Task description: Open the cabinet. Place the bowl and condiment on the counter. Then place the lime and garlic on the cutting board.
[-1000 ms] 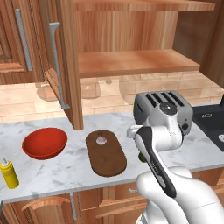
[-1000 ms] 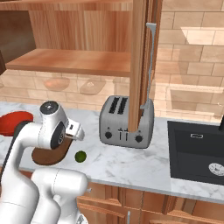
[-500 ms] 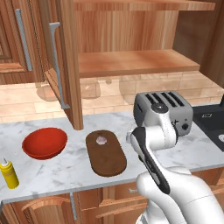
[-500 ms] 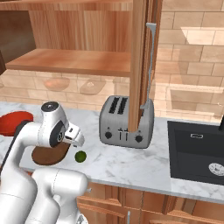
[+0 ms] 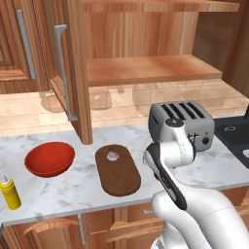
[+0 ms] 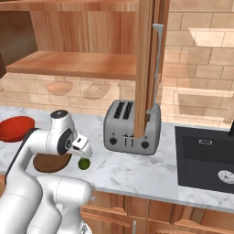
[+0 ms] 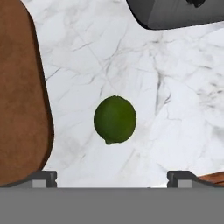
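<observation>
A small dark green lime (image 7: pixel 114 119) lies on the white marble counter (image 7: pixel 140 65), just right of the dark brown cutting board (image 7: pixel 19 100). My gripper (image 7: pixel 113 179) hangs directly above the lime, open, its fingertips (image 7: pixel 43 177) spread wider than the fruit. From the right base, the gripper (image 6: pixel 84 155) sits just over the lime (image 6: pixel 83 163). The garlic (image 5: pixel 113 155) rests on the cutting board (image 5: pixel 117 169). On the counter (image 5: pixel 73 194) to the left stand the red bowl (image 5: pixel 49 158) and the yellow condiment bottle (image 5: pixel 9 192). The cabinet (image 5: pixel 151 68) is open, its shelves bare.
A silver toaster (image 6: pixel 132 128) stands close behind the lime, under the edge of the open right cabinet door (image 6: pixel 146 68). A black sink (image 6: pixel 205 157) is set into the counter at the right. The left door (image 5: pixel 68 58) juts out above the bowl.
The hand has come down and a little to the right, closer to the lime. Its jaws have stayed open. Bowl, bottle, garlic and board have not moved.
</observation>
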### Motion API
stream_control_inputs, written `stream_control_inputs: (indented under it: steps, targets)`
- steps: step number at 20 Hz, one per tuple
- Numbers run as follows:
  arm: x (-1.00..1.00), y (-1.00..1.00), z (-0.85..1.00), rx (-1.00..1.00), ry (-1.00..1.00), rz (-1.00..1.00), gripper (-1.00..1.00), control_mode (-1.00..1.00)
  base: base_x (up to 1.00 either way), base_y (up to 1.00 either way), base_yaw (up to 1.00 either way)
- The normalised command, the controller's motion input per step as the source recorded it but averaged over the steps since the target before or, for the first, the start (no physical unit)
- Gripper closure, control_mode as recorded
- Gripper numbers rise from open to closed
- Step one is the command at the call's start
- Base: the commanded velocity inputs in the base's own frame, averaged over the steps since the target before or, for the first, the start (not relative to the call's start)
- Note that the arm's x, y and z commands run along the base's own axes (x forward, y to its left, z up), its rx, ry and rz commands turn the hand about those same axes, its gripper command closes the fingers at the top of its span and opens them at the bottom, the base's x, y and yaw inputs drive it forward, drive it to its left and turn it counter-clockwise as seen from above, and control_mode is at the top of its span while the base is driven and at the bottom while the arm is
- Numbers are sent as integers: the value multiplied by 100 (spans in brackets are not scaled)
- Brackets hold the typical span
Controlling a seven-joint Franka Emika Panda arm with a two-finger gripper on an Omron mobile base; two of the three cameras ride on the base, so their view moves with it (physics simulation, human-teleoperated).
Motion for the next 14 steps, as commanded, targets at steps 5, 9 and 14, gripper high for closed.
stream_control_inputs:
  steps: [5,9,14]
  targets:
    - [0,-22,-33,0,5,0,-100,-100,0,0,0]
    - [0,-5,-26,0,0,0,-100,-100,0,0,0]
    - [0,0,-30,0,0,0,-100,-100,0,0,0]
